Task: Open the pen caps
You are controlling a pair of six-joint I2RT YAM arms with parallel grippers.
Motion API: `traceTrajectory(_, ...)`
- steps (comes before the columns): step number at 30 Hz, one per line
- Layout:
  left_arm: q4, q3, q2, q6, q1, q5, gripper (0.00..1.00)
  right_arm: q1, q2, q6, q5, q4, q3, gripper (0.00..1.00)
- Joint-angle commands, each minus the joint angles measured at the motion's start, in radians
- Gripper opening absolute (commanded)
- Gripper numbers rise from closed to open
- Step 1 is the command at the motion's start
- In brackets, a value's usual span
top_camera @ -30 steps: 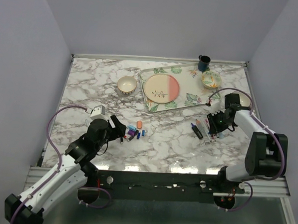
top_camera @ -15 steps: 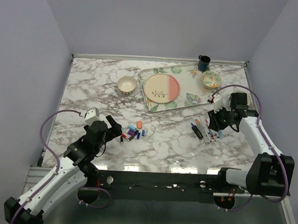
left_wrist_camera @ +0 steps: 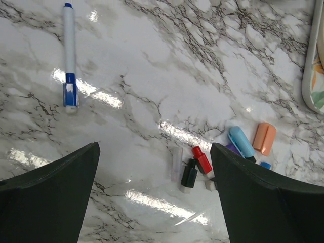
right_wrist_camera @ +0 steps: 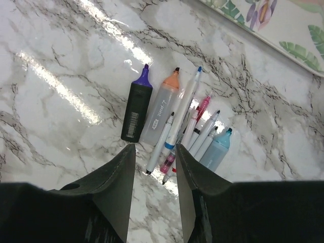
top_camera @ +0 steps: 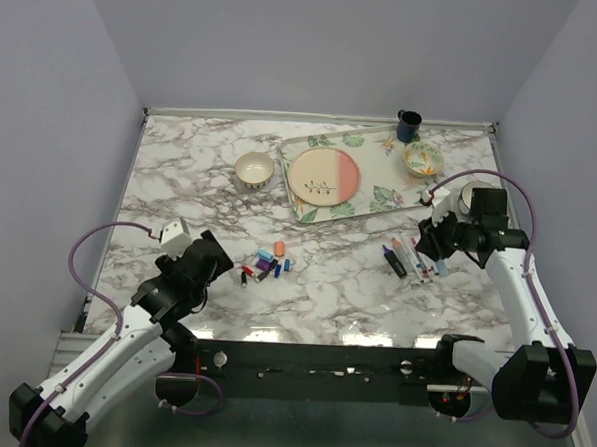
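On the grey-veined white marble table (top_camera: 181, 167), the left gripper (left_wrist_camera: 154, 147) hangs above the surface near the front edge, its two dark fingers (left_wrist_camera: 50, 197) spread wide with nothing between them. In its wrist view a slim white-barrelled pen (left_wrist_camera: 69, 55) with blue at both ends lies alone at the upper left, well apart from everything else. Right of this gripper sits a loose cluster of short plastic pen caps (top_camera: 266, 265). A clear cap (left_wrist_camera: 176, 163), a black cap (left_wrist_camera: 189, 173) and a red cap (left_wrist_camera: 202, 159) lie close together. A light blue cap (left_wrist_camera: 241, 142) lies just beside an orange cap (left_wrist_camera: 265, 138), and a purple one and a small blue one are partly hidden by the right-hand finger. Further back stands a round cream bowl (top_camera: 253, 168). Beside it is a rectangular leaf-printed tray (top_camera: 385, 200) carrying a pink-and-cream plate (top_camera: 323, 177). On the tray's right end is a small flowered bowl, and behind the tray's far right corner is a dark blue mug (top_camera: 409, 124). To the right, in front of the tray, the pens (top_camera: 412, 260) lie side by side in a row with bare tips showing. From the left in the wrist view they are a black highlighter with a purple tip (right_wrist_camera: 136, 109), a translucent grey marker with an orange tip (right_wrist_camera: 162, 111) and a thin white pen with a blue tip (right_wrist_camera: 182, 114). After those come several slimmer ones, one of them pink, and a pale blue marker (right_wrist_camera: 217, 149) at the end. The right gripper (right_wrist_camera: 154, 157) hovers over the near ends of this row, its jaws parted by a narrow gap and holding nothing.
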Motion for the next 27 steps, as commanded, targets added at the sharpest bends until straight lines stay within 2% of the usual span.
traceTrajectory(1, -0.063, 0.063, 0.071, -0.044, 0.023, -0.137, 0.99, -0.005, -0.020, -0.024, -0.062, -0.043, 0.020, 0.45)
traceTrajectory(11, -0.123, 0.192, 0.227, 0.003, 0.136, -0.038, 0.99, -0.005, -0.025, -0.050, -0.134, -0.108, 0.048, 0.48)
traceTrajectory(15, -0.093, 0.187, 0.338, 0.023, 0.260, 0.035, 0.99, -0.003, -0.031, -0.069, -0.165, -0.128, 0.052, 0.48)
traceTrajectory(18, 0.001, 0.164, 0.413, 0.062, 0.363, 0.131, 0.93, -0.003, -0.034, -0.085, -0.194, -0.147, 0.054, 0.48)
traceTrajectory(21, 0.101, 0.153, 0.511, 0.101, 0.455, 0.189, 0.75, -0.003, -0.037, -0.096, -0.220, -0.161, 0.054, 0.48)
traceTrajectory(22, 0.130, 0.159, 0.539, 0.114, 0.474, 0.202, 0.66, -0.003, -0.042, -0.098, -0.223, -0.164, 0.052, 0.48)
traceTrajectory(23, 0.142, 0.173, 0.565, 0.129, 0.500, 0.208, 0.62, -0.003, -0.043, -0.099, -0.226, -0.164, 0.052, 0.48)
traceTrajectory(27, 0.159, 0.205, 0.698, 0.167, 0.544, 0.190, 0.62, -0.003, -0.063, -0.101, -0.228, -0.162, 0.045, 0.48)
